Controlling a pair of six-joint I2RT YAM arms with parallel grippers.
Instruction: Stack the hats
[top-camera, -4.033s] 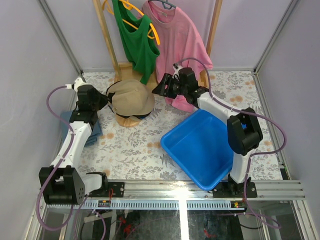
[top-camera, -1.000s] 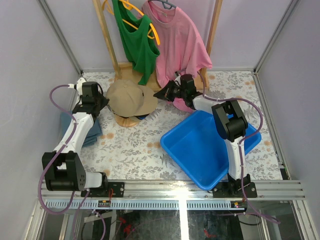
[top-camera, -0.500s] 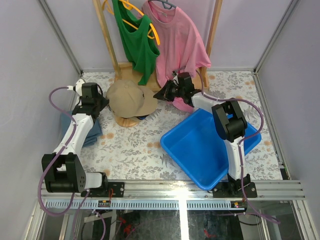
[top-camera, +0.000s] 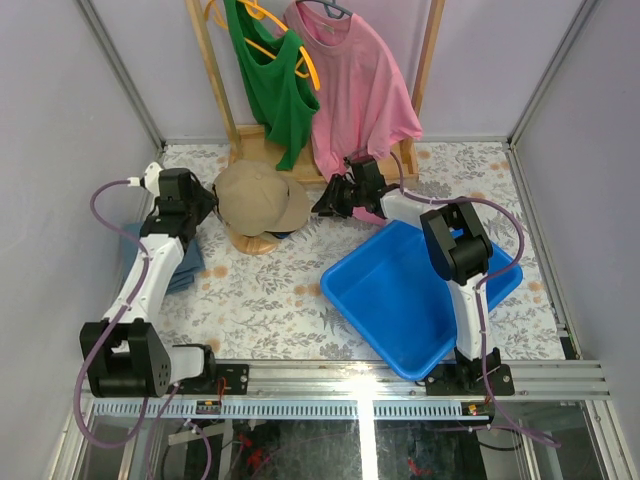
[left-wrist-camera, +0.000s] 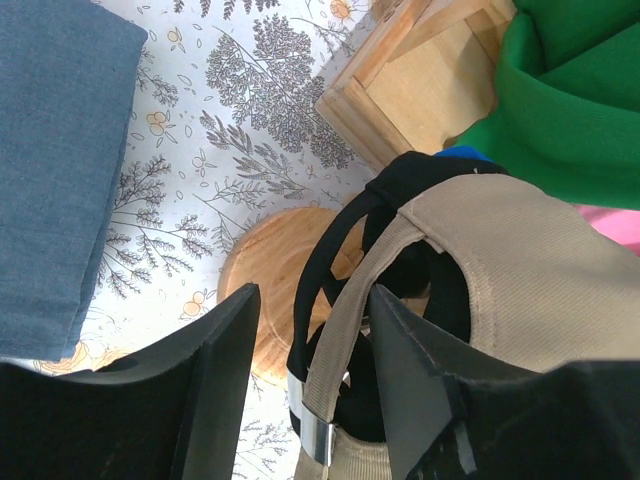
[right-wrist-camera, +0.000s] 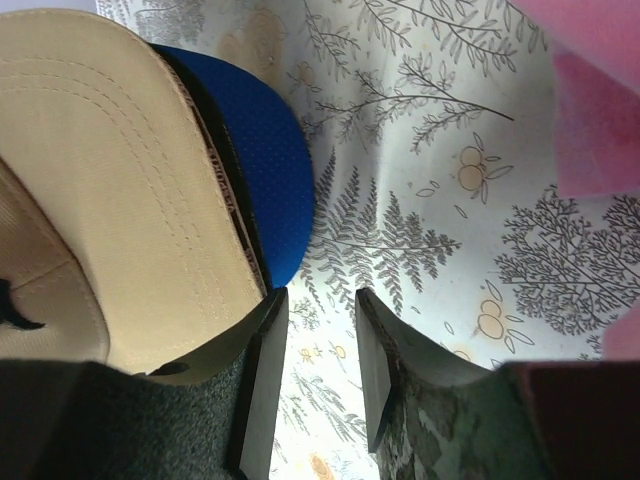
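A tan hat lies on top of the pile on the round wooden stand. In the left wrist view its back strap runs between the spread fingers of my open left gripper, over a black hat and the stand. A sliver of a blue hat shows behind. My right gripper is open just off the brims, with only tablecloth between its fingers. The tan brim lies over a blue brim. From above, my left gripper and right gripper flank the pile.
A blue bin sits tilted at the right front. A folded grey-blue cloth lies under my left arm. A green top and a pink shirt hang from the wooden rack at the back, the pink hem close to my right gripper.
Both grippers have opened and let go of the tan hat, which now rests lower on the pile. The right gripper has drawn slightly back from the brim.
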